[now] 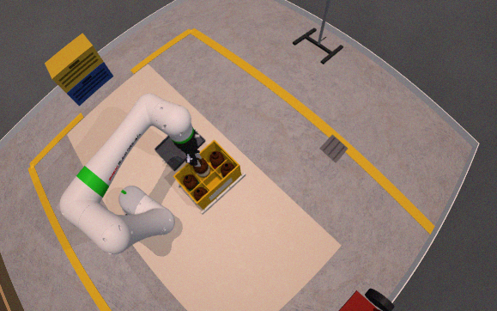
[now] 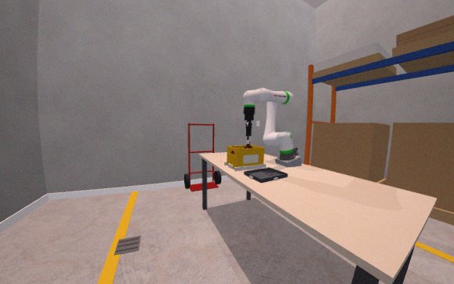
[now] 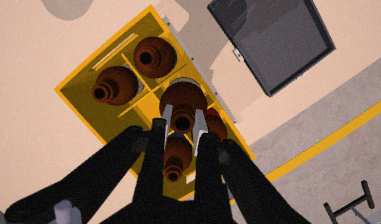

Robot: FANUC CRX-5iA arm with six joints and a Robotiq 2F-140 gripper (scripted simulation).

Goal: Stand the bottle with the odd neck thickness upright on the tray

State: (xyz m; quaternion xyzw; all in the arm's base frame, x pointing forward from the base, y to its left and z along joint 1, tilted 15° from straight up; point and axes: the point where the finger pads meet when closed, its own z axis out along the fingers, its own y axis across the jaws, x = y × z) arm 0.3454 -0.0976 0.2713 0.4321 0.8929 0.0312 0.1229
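A yellow crate point(image 3: 141, 95) with dividers holds several brown bottles on the table; it also shows in the overhead view point(image 1: 208, 173) and in the side view point(image 2: 245, 155). My gripper point(image 3: 182, 117) points straight down over the crate and is shut on the neck of one brown bottle point(image 3: 183, 106) near the crate's tray-side wall; it also shows in the overhead view point(image 1: 201, 166). That bottle looks larger and nearer than the others in the wrist view. Two bottles point(image 3: 154, 56) point(image 3: 113, 85) stand in cells farther off. Another bottle point(image 3: 175, 159) shows partly behind my fingers. The dark tray point(image 3: 271, 41) lies empty next to the crate.
The robot base point(image 1: 144, 219) stands on the table close to the crate. The tray also shows in the side view point(image 2: 265, 174) toward the table's near edge. A red hand truck point(image 2: 201, 157) stands on the floor beyond the table. Shelving with boxes point(image 2: 386, 118) is at the right.
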